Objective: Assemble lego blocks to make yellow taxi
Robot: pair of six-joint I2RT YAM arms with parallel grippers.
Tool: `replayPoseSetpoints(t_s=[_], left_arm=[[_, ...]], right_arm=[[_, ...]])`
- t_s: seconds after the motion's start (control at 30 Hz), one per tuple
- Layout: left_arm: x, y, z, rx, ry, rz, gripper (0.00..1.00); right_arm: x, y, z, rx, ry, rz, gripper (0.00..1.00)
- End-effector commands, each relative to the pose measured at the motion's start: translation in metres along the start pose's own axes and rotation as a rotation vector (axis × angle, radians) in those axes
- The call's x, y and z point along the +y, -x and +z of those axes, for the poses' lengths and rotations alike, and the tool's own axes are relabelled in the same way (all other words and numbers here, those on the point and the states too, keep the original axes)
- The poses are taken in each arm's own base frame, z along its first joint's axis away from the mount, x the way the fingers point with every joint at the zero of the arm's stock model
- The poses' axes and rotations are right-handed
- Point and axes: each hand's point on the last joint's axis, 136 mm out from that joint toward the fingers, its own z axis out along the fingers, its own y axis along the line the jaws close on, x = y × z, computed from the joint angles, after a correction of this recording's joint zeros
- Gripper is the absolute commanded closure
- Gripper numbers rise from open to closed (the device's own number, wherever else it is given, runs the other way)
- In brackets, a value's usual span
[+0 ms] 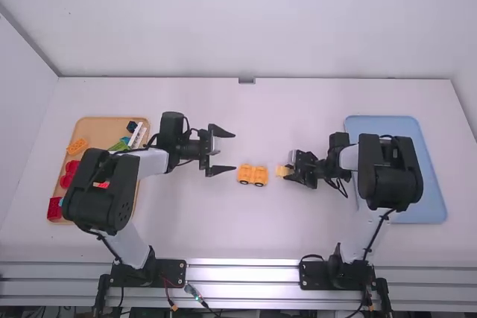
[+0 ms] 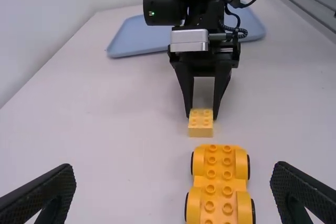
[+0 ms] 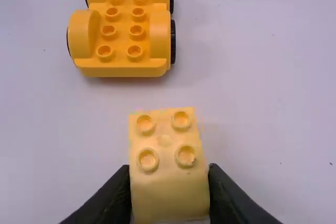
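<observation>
With twelve o'clock pointing away from our bases, our left arm climbs from its base toward eleven, bends at its bulky black elbow, and turns its white forearm toward three. Its gripper (image 1: 234,152) points to three as well, fingers spread wide with nothing between them, near the wheeled car base (image 1: 252,175) and at about eleven o'clock from it.

Our right arm rises from its base toward one o'clock, folds at the elbow and reaches back toward nine. Its gripper (image 1: 289,172) is narrowed on the small pale yellow brick (image 3: 167,169), one finger against each side, the studs showing between them. We cannot tell whether the brick touches the table (image 1: 186,221).

The car base, orange-yellow with black wheels, sits studs up near the middle; the brick is just beside it, at three o'clock, with a gap between. Far out at nine lies the wooden tray (image 1: 104,122) with colored blocks (image 1: 77,147); well apart at three is the blue tray (image 1: 436,206), partly under our right arm.
</observation>
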Motion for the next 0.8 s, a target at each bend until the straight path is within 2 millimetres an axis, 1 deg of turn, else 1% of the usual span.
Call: replayPoseSetpoints(t_s=[0.0, 0.03, 0.13, 0.23, 0.27, 0.37, 0.43, 0.5, 0.63, 0.7, 0.73, 0.77], left_arm=[[-0.009, 0.000, 0.003, -0.017, -0.032, -0.018, 0.01], [-0.011, -0.001, 0.003, -0.015, -0.033, -0.020, 0.01], [-0.015, -0.010, 0.003, 0.013, -0.027, -0.017, 0.01], [-0.022, -0.024, 0.014, 0.027, -0.051, -0.019, 0.01], [-0.022, -0.025, 0.015, 0.027, -0.053, -0.019, 0.01], [-0.031, -0.035, 0.028, 0.006, -0.101, -0.040, 0.01], [-0.031, -0.042, 0.033, 0.011, -0.115, -0.055, 0.01], [-0.031, -0.054, 0.043, 0.018, -0.142, -0.097, 0.01], [-0.034, -0.061, 0.055, 0.002, -0.186, -0.119, 0.01], [-0.034, -0.070, 0.063, 0.029, -0.189, -0.123, 0.01], [-0.034, -0.078, 0.069, 0.052, -0.189, -0.130, 0.01], [-0.034, -0.080, 0.070, 0.055, -0.191, -0.131, 0.01]], right_arm=[[0.008, -0.018, 0.003, 0.066, 0.014, 0.034, 0.71], [0.008, -0.017, 0.003, 0.064, 0.013, 0.044, 0.74], [0.006, -0.012, 0.002, 0.035, 0.011, 0.069, 0.74], [0.003, -0.005, 0.002, 0.001, 0.012, 0.066, 0.78], [0.003, -0.004, 0.002, -0.001, 0.012, 0.066, 0.78], [0.003, 0.005, -0.001, -0.030, 0.036, 0.095, 0.80], [0.002, 0.008, -0.002, -0.033, 0.048, 0.111, 0.80], [0.000, 0.013, -0.006, -0.030, 0.070, 0.140, 0.81], [-0.004, 0.023, -0.012, -0.027, 0.104, 0.186, 0.80], [-0.004, 0.029, -0.013, -0.024, 0.126, 0.200, 0.80], [-0.004, 0.036, -0.012, -0.021, 0.148, 0.205, 0.81], [-0.004, 0.038, -0.012, -0.021, 0.155, 0.204, 0.81]])
